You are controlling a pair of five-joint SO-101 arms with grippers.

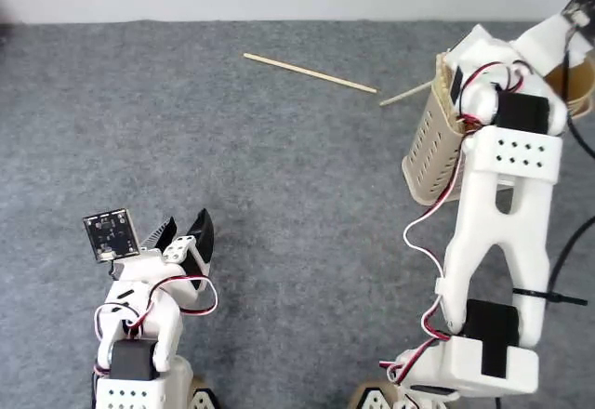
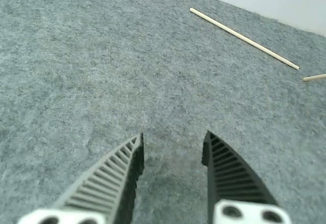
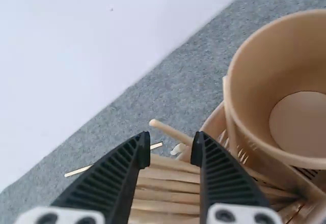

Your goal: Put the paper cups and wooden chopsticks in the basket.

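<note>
The left hand [image 1: 188, 219] sits low at the near left of the grey felted tabletop [image 1: 297, 223], its jaws partly open and holding nothing. In its wrist view the left hand [image 2: 173, 136] faces bare felt, with a broad open stretch between it and the far edge, where a pale wall begins.

One wooden chopstick [image 1: 310, 72] lies loose on the felt near that far edge, slanting toward the basket; the left wrist view shows it [image 2: 243, 38] well ahead of the fingertips. A second chopstick [image 1: 406, 94] lies just past its tip, its other end reaching the basket's side.

The basket [image 1: 435, 144], beige and slotted, stands tilted at the far right, partly covered by the right arm [image 1: 502, 232], which stretches over it. The right hand [image 3: 171, 135] hovers above the basket's rim, jaws a narrow gap apart and clamped on nothing; the end of a chopstick [image 3: 164, 128] shows in that gap below them. A paper cup [image 3: 254, 96] sits inside the basket just beside the hand.
</note>
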